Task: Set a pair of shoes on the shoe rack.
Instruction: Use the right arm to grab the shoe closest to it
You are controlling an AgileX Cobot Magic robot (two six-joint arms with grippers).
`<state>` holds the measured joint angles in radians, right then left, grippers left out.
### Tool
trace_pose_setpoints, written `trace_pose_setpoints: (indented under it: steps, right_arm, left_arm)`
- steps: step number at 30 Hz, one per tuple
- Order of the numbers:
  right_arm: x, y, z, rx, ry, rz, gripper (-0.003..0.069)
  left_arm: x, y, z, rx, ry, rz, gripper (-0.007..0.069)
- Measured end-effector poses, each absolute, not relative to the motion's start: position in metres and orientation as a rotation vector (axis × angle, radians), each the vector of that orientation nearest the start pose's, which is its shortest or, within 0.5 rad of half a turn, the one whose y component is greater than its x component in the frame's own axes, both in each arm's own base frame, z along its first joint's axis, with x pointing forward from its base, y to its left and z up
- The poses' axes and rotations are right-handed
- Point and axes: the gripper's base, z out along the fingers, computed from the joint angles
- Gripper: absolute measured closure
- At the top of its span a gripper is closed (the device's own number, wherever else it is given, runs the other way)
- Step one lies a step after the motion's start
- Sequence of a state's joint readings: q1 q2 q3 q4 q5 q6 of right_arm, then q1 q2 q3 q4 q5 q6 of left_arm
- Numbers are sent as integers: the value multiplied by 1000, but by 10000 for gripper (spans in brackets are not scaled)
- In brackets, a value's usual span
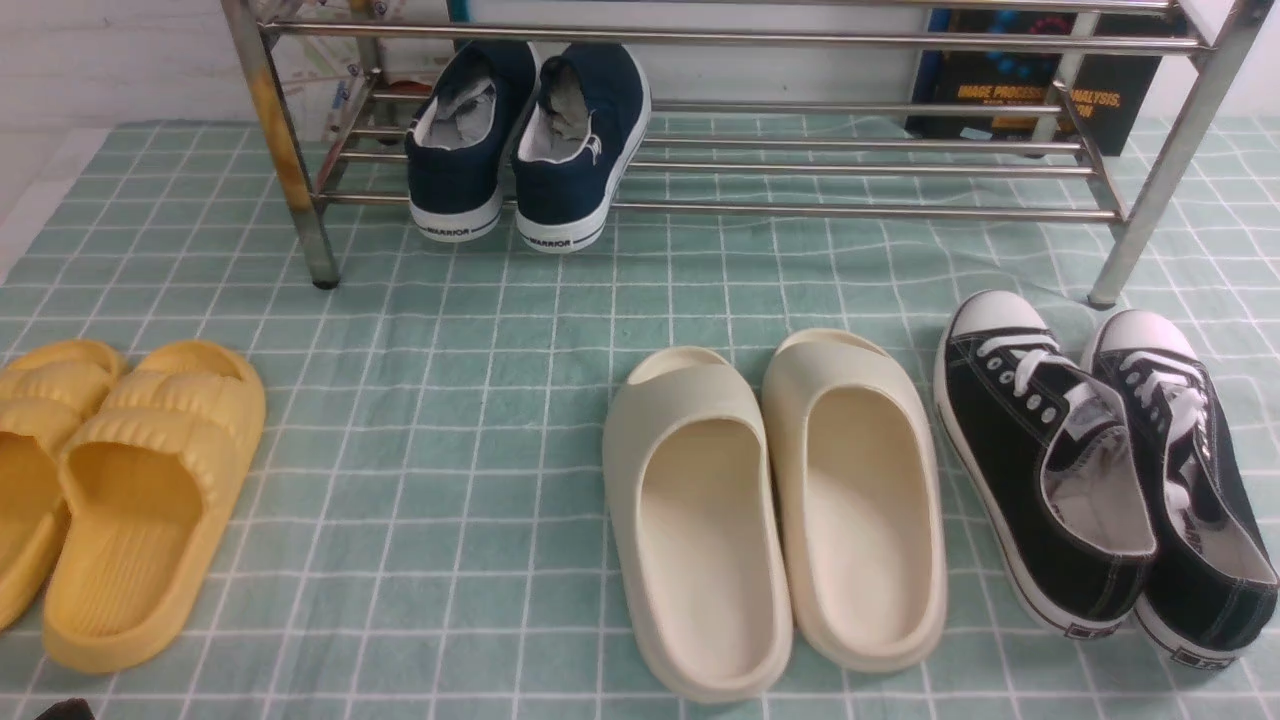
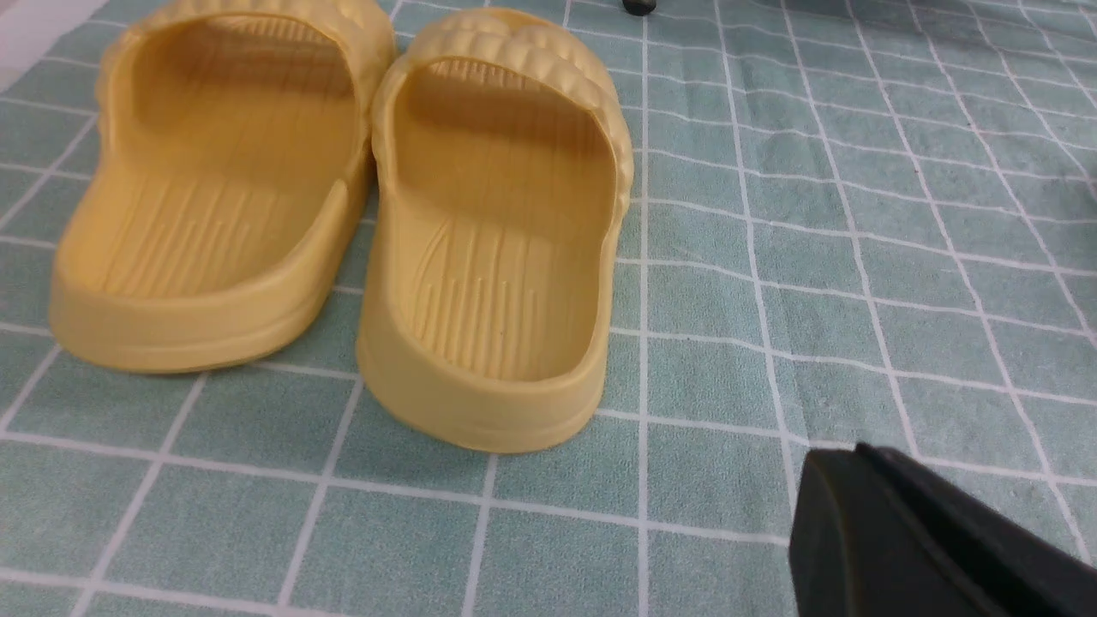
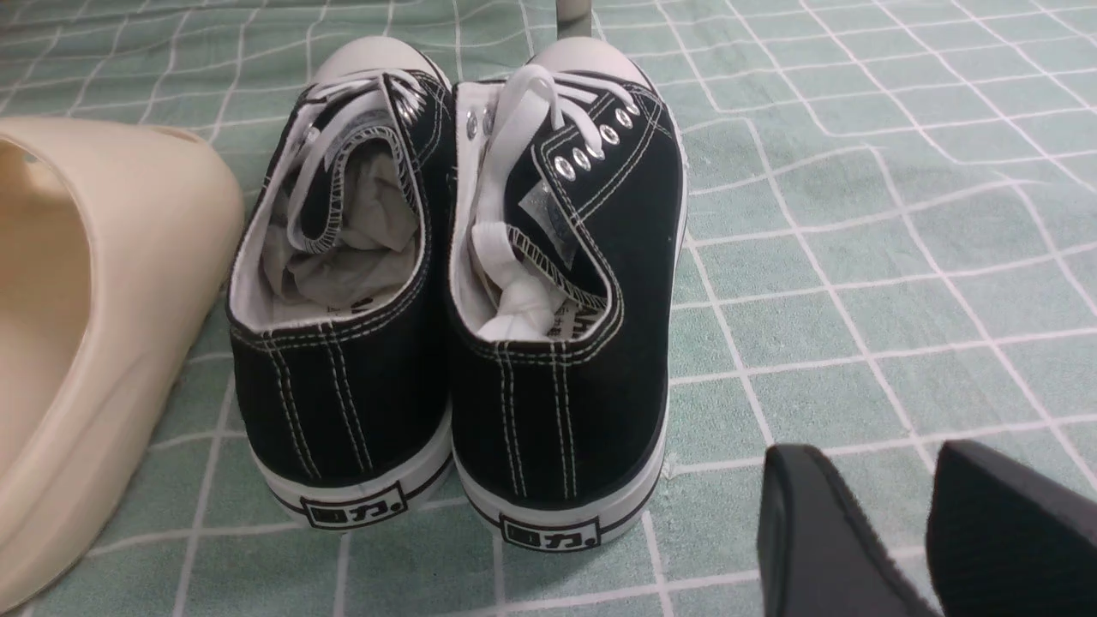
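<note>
Before you, a green checked cloth (image 1: 450, 400) with white grid lines fills the frame. At lower left, a pair of ribbed yellow slides (image 1: 150, 440) lies side by side, heels toward you. At lower centre sits a pair of cream slides (image 1: 700, 440), touching. At upper centre, two navy-blue sneakers (image 1: 570, 150) marked WARRIOR show their heels. At upper right, a dark cover (image 1: 1010, 95) bears yellow lettering.

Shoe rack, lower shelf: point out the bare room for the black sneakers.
Free: the long stretch of bars on the chrome tube shoe rack, from the navy-blue canvas sneakers to the right-hand legs. A narrower strip lies between those sneakers and the rust-stained left leg. Crowded only where the navy pair stands.
</note>
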<state>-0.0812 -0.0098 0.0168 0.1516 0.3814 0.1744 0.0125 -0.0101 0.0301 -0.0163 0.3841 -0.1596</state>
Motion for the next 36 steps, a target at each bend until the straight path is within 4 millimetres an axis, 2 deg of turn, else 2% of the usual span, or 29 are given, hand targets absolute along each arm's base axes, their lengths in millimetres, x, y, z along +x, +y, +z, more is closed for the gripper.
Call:
trace_pose_setpoints:
  steps: [17, 21, 26, 36]
  right_arm:
    - [53, 6, 175, 430, 1825, 378, 419]
    - [53, 18, 177, 635, 1765, 724, 419]
    - [53, 24, 184, 782, 1666, 977, 419]
    - [55, 19, 189, 732, 1601, 902, 419]
  left_arm:
    - [52, 0, 169, -172, 1882, -117, 607]
    - [52, 0, 169, -172, 1882, -117, 605]
    - [52, 0, 169, -172, 1882, -117, 605]
    - [52, 0, 169, -172, 1882, -117, 599]
